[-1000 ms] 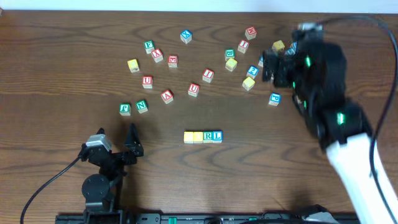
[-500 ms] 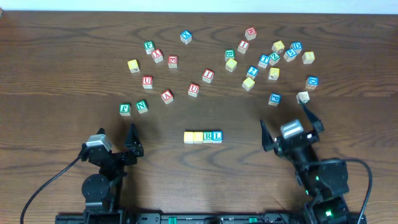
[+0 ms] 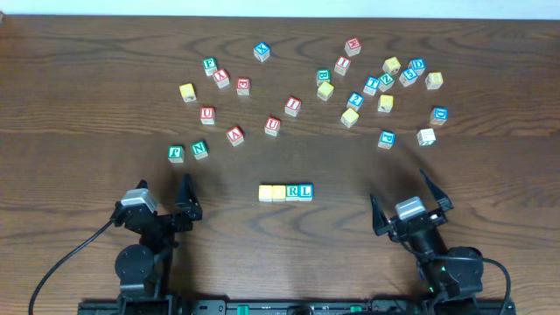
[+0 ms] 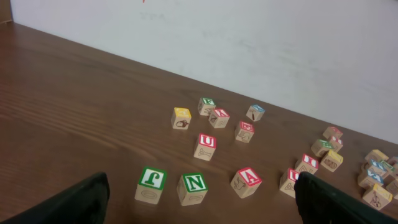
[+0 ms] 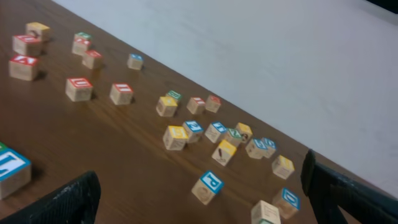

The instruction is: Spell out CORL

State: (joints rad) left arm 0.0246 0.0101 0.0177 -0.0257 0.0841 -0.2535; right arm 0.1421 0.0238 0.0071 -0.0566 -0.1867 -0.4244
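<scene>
A row of four blocks (image 3: 285,192) lies at the table's front middle: two yellow-topped blocks, then an R block (image 3: 293,191) and an L block (image 3: 306,191). The row's blue-topped end block shows at the left edge of the right wrist view (image 5: 11,172). My left gripper (image 3: 163,199) is open and empty at the front left. My right gripper (image 3: 409,197) is open and empty at the front right. In the left wrist view (image 4: 198,198) the fingers frame a green N block (image 4: 193,188).
Loose letter blocks are scattered across the far half: a left group around a red U block (image 3: 207,114), a middle group near another U block (image 3: 273,125), and a right cluster (image 3: 385,83). A white-topped block (image 3: 426,136) lies nearest my right gripper.
My right arm has pulled back from the far right block cluster to the front right and is above the table there, open. The left arm has not moved.
</scene>
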